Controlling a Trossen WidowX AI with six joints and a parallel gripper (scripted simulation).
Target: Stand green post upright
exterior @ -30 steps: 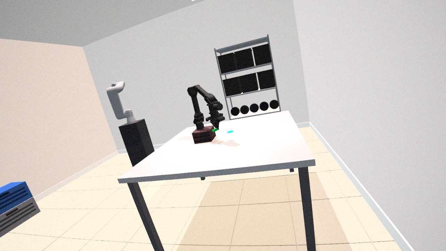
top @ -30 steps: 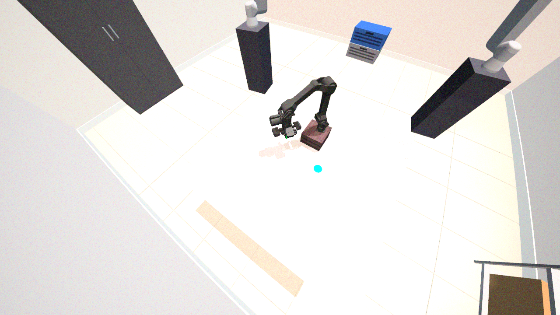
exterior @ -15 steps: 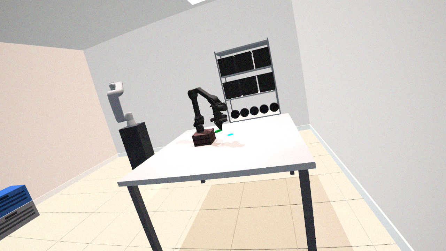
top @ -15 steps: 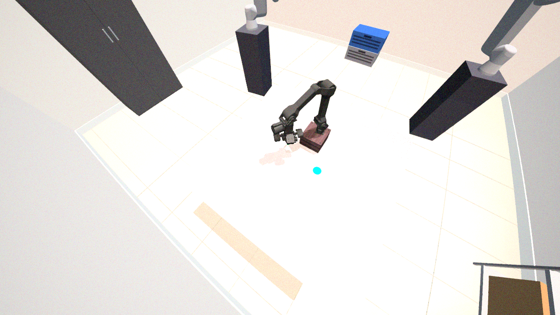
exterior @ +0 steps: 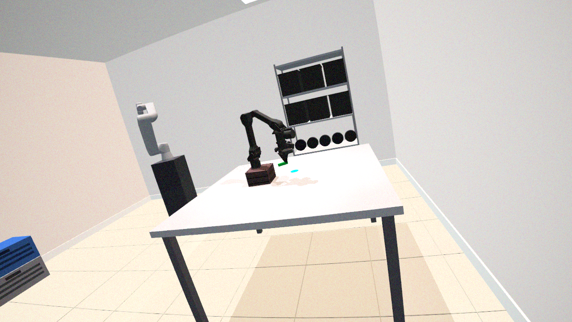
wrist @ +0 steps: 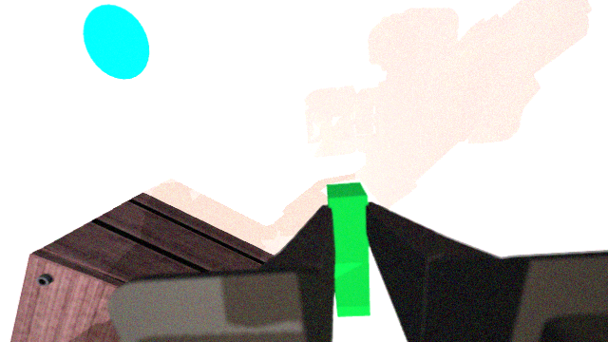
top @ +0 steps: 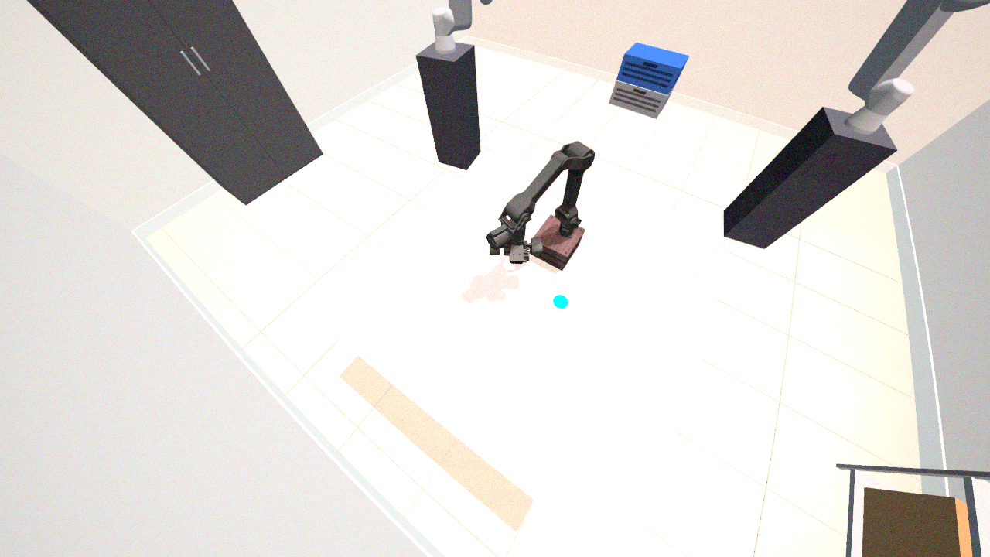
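Note:
My gripper point(wrist: 349, 209) point(exterior: 283, 158) point(top: 517, 257) is shut on the green post point(wrist: 351, 247) point(exterior: 283, 163) and holds it above the white table point(exterior: 320, 200), close to the arm's wooden base block point(wrist: 119, 237) point(exterior: 260, 176) point(top: 561, 242). In the exterior view the post lies nearly level under the fingers. In the top view the gripper hides the post. The cyan circle point(wrist: 116, 42) point(exterior: 294, 171) point(top: 560, 301) is flat on the table, a little way off from the gripper, at the upper left in the wrist view.
The arm's faint shadow point(wrist: 451, 85) point(top: 489, 285) falls on the table below the gripper. Off the table stand two dark pedestals with other arms point(top: 449, 104) point(top: 806, 176), a dark cabinet point(top: 186, 90), a shelf rack point(exterior: 316, 103) and a blue box point(top: 649, 79).

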